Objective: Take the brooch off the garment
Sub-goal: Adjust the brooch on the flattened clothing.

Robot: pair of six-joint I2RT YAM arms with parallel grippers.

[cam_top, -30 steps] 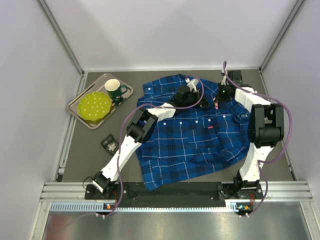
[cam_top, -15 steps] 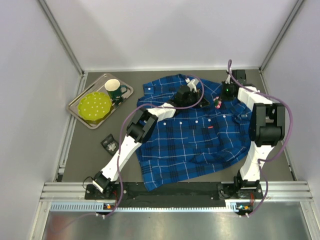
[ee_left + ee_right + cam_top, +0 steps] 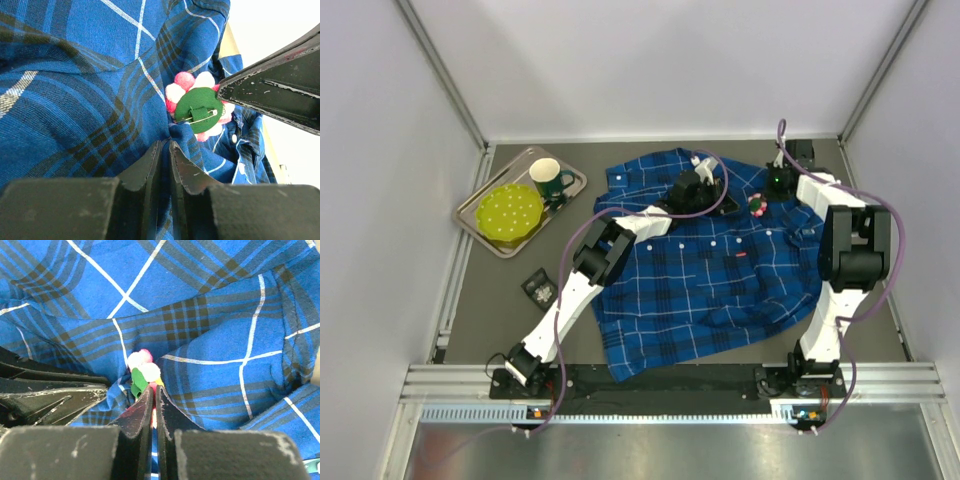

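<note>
- My left jaws are almost closed, pinching a puckered fold of the garment (image 3: 75, 100) just at 7 o'clock of the brooch (image 3: 199, 111).
- My right jaws are pressed fully together on the brooch's pink-and-white pompom rim, reaching it from 2 o'clock in the left wrist view.
- The brooch shows its green back with a safety pin, tilted up from the cloth. I cannot tell whether the pin passes through the fabric.
- Seen from above, the brooch sits at 1 o'clock on the garment, between the ends of my two arms.
- The garment lies spread across the middle of the surface (image 3: 500, 320).
- At 10 o'clock a metal tray (image 3: 480, 235) carries a green mug (image 3: 548, 178) and a yellow-green dotted disc (image 3: 509, 213).
- A small black object (image 3: 538, 288) lies near the garment's 9 o'clock edge.
</note>
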